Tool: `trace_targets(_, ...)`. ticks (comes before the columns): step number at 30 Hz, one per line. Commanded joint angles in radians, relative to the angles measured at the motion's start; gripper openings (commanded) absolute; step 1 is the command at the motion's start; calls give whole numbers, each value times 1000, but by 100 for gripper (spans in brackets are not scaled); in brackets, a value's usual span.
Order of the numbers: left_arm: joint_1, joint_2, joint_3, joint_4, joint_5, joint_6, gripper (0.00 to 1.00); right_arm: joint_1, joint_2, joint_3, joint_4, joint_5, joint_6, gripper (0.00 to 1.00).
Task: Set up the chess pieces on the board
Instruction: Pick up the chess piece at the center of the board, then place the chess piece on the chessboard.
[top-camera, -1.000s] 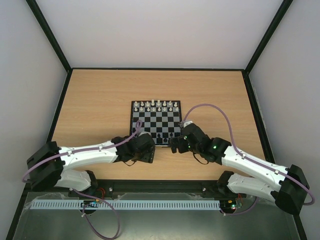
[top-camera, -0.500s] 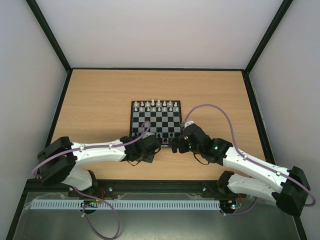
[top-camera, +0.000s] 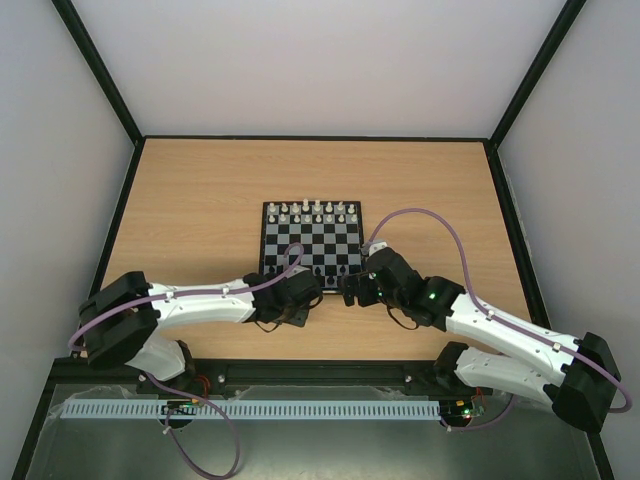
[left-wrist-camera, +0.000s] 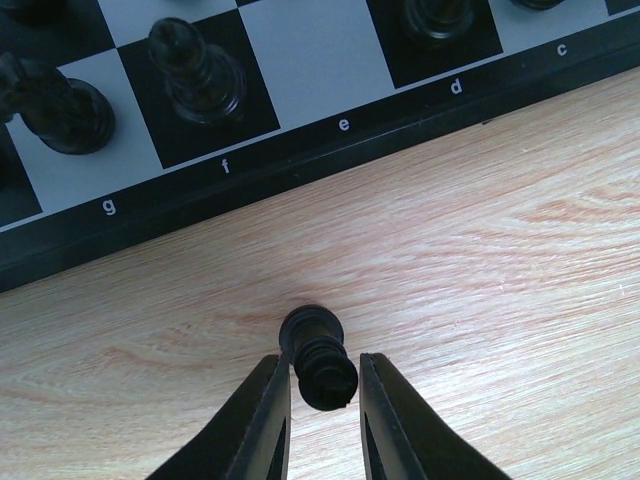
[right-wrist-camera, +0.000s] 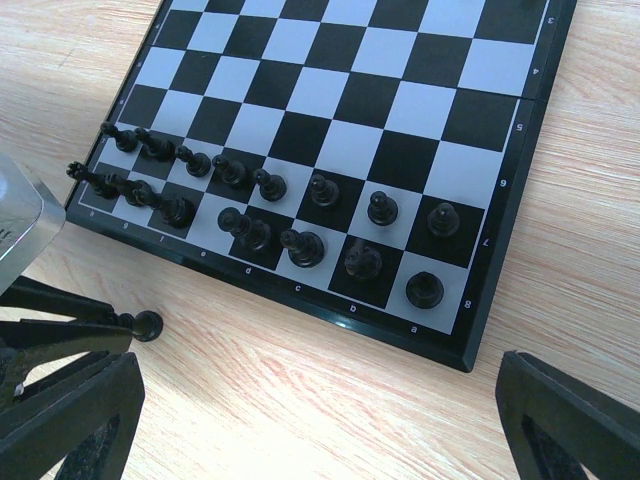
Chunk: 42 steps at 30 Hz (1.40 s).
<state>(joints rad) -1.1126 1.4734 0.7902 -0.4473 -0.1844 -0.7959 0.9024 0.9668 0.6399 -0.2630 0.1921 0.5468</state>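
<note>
Board (top-camera: 312, 240) nearly set: left gripper (left-wrist-camera: 322, 365) flanks one black piece (left-wrist-camera: 318, 345) remaining on the desk (left-wrist-camera: 500, 250), pinch unconfirmed; right gripper (right-wrist-camera: 320, 400) is spread.

The board (top-camera: 312, 245) lies at the middle of the table (top-camera: 200, 200). Chess pieces (top-camera: 315, 210) line its far rows and its two near rows. One lone piece (left-wrist-camera: 312, 330) stands on the table just before the board's near edge, opposite file f, between the left gripper (left-wrist-camera: 322, 365) fingers. The right gripper (right-wrist-camera: 320, 400) hangs before the board's near right corner.
</note>
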Motion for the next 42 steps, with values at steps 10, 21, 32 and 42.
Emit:
trace_targets(10, -8, 22, 22, -16, -23, 4, 11, -4, 0, -19, 5, 5, 5, 97)
trace_targets(21, 3, 32, 137, -98, -59, 61, 11, -4, -6, -20, 7, 4, 5, 97)
trace_targets(32, 57, 96, 214, -94, -52, 138, 11, -5, -10, -20, 8, 9, 5, 97)
trace_targets(42, 105, 137, 242, -59, -41, 183, 11, -4, 1, -20, 11, 12, 2, 97)
